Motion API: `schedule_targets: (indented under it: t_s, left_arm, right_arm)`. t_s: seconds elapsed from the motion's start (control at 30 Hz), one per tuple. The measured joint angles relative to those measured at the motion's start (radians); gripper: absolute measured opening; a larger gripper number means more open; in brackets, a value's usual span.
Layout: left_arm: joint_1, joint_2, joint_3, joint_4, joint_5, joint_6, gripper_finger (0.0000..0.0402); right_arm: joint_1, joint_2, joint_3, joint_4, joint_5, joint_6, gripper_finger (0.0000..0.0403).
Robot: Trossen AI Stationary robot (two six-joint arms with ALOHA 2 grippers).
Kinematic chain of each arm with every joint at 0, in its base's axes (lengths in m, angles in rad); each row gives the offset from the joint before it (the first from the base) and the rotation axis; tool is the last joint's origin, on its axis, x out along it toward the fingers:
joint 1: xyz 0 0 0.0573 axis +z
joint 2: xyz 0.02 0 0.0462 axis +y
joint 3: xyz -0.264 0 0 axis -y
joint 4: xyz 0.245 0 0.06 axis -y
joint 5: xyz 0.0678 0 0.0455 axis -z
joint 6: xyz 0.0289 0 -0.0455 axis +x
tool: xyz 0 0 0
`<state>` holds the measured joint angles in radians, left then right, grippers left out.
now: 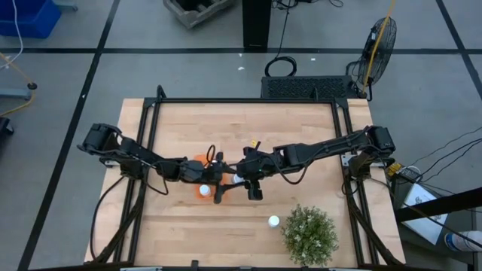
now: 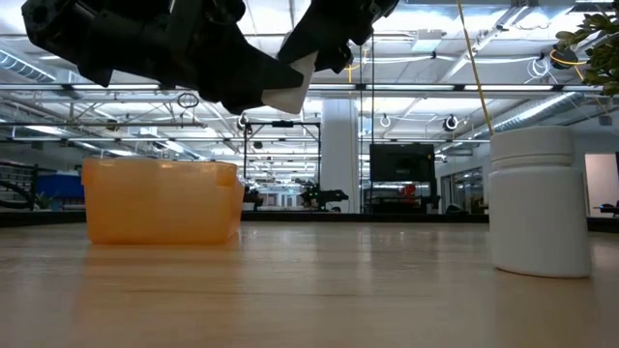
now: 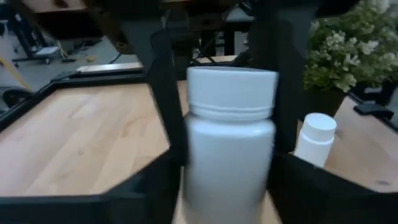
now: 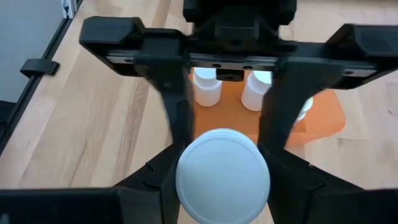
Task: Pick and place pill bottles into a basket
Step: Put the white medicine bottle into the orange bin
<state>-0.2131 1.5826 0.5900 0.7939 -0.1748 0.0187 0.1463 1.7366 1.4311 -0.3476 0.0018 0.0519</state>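
Observation:
A white pill bottle [image 3: 230, 143] hangs in the air between my two grippers, above the table beside the orange basket [image 1: 197, 164]; it also shows in the low view [image 2: 286, 97]. My left gripper [image 1: 226, 184] is shut on its body. My right gripper [image 1: 247, 183] stands over it, shut on its cap [image 4: 224, 174]. The basket [image 4: 323, 115] holds other white bottles [image 4: 206, 87], standing on its floor. One more bottle [image 1: 273, 220] stands on the table near the plant. My left gripper pinches the bottle's body [image 3: 193, 168] between its two fingers, one on each side. The fingers come level from the table's left. The bottle is tilted in the hold, lifted clear of the table. My right gripper has its two fingers on opposite sides of the bottle's cap [image 4: 186, 163], near the top. The fingers [image 3: 165, 93] come from above, pointing down. The bottle is tilted below them, clear of the table.
A green bushy plant [image 1: 309, 235] stands at the near right of the table, with the loose bottle [image 2: 537, 203] just left of it. Bare wood lies at the far side and near left. A black frame [image 1: 248, 100] rims the table.

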Motion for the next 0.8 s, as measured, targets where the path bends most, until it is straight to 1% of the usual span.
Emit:
schedule_targets:
  t_s: [0.03,0.07,0.17,0.4,0.6,0.63,0.67,0.73,0.8]
  left_arm:
    - [0.001,0.000,0.000,-0.003,0.004,0.013,0.0174]
    - [0.001,0.000,0.000,-0.005,0.017,0.021,0.0156]
    - [0.009,-0.001,0.000,-0.006,0.054,0.036,0.0156]
    - [0.008,-0.001,0.000,-0.007,0.052,0.067,0.0156]
    - [0.007,-0.003,-0.011,0.002,0.055,0.087,0.0156]
    - [0.007,-0.004,-0.010,0.006,0.053,0.091,0.0156]
    - [0.007,-0.005,-0.010,0.009,0.052,0.096,0.0156]
    - [0.011,-0.005,-0.016,-0.011,0.054,0.103,0.0156]
    - [0.012,0.008,-0.024,-0.065,0.062,0.100,0.0156]
  right_arm:
    - [0.000,0.000,0.000,-0.001,-0.001,-0.003,0.0163]
    - [0.000,0.000,0.000,-0.002,0.002,-0.005,0.0163]
    - [0.000,0.000,0.000,-0.003,0.009,0.000,0.0163]
    - [0.005,-0.006,0.000,-0.013,0.014,-0.004,0.0163]
    - [0.022,-0.047,-0.001,-0.043,0.071,-0.003,0.0162]
    - [0.024,-0.056,-0.001,-0.044,0.073,0.000,0.0168]
    - [0.025,-0.066,-0.002,-0.042,0.073,0.008,0.0183]
    - [0.026,-0.092,-0.002,-0.060,0.069,0.032,0.0227]
    - [0.027,-0.119,0.001,-0.043,0.071,0.050,0.0264]
